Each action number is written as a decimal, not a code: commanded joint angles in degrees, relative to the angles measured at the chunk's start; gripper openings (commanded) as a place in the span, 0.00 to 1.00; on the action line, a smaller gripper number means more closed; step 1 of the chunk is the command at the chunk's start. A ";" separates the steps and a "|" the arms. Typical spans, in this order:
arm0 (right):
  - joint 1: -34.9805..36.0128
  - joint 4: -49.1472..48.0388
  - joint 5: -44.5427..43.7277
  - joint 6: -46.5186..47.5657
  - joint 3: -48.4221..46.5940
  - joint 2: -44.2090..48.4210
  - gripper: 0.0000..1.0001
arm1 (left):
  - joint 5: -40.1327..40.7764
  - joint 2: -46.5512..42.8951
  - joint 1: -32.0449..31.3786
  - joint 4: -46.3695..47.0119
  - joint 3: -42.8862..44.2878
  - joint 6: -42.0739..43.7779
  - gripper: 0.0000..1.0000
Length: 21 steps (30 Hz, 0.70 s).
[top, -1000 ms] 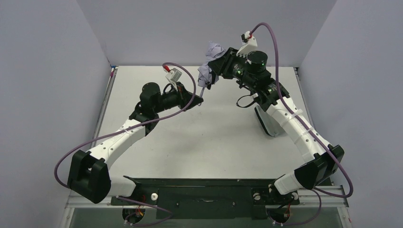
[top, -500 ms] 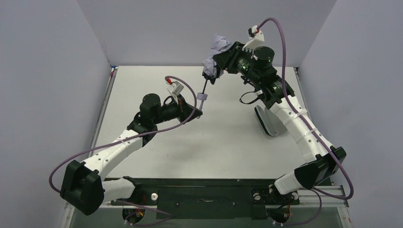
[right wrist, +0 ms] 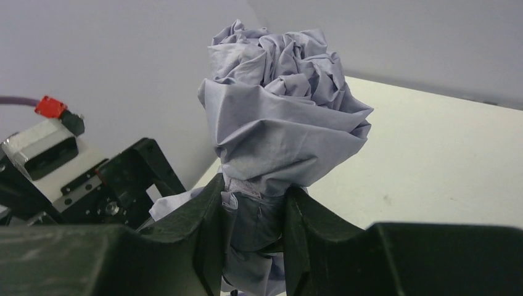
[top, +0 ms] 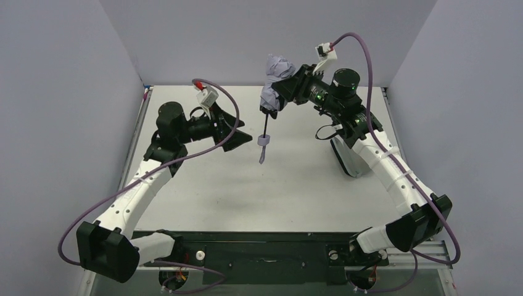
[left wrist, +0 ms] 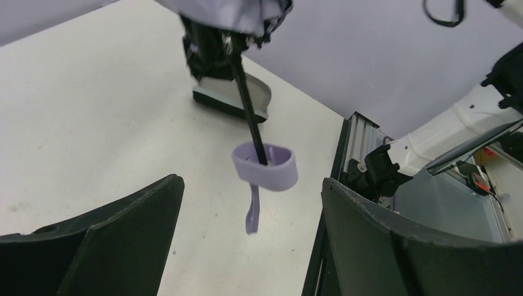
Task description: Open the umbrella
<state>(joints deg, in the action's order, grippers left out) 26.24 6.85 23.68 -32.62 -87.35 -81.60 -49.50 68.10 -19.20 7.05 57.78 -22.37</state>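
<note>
In the top view, the right arm reaches up and inward from its base at the near right corner, its wrist raised over the far part of the table. The right gripper is clamped around the bunched pale lavender canopy of the umbrella. The canopy is still gathered, not spread. The thin black shaft hangs down from it, with the pale handle at its lower end. The left arm stretches from the near left corner with its elbow bent. The left gripper points at the handle from the left, its jaws spread wide and holding nothing. A flat grey object with a dark edge lies on the table under the right forearm.

In the left wrist view, the two dark fingers of the left gripper stand far apart. The handle and its dangling strap hang in the gap and touch neither finger. The shaft rises to the black underside of the canopy.

In the right wrist view, the right gripper pinches the crumpled fabric of the umbrella between its fingers. The fabric bulges above the grip, and part of the left arm's wrist shows at the left.
</note>
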 commanded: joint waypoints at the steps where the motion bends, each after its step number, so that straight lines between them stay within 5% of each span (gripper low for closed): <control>1: 0.09 -14.71 9.98 -2.53 2.02 4.28 0.00 | -7.25 1.65 -0.31 4.57 4.02 -4.47 0.81; 13: 1.76 -22.48 15.27 -7.90 1.71 2.63 0.00 | -8.76 6.98 -3.68 20.74 5.44 -21.47 0.73; 21: 1.83 -22.83 15.52 -6.52 -2.14 0.48 0.00 | -8.31 8.33 -6.39 26.48 3.96 -28.95 0.52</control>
<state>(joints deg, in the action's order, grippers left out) 27.88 -7.75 38.54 -39.33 -84.31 -81.06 -57.34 76.66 -23.70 27.44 60.38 -47.20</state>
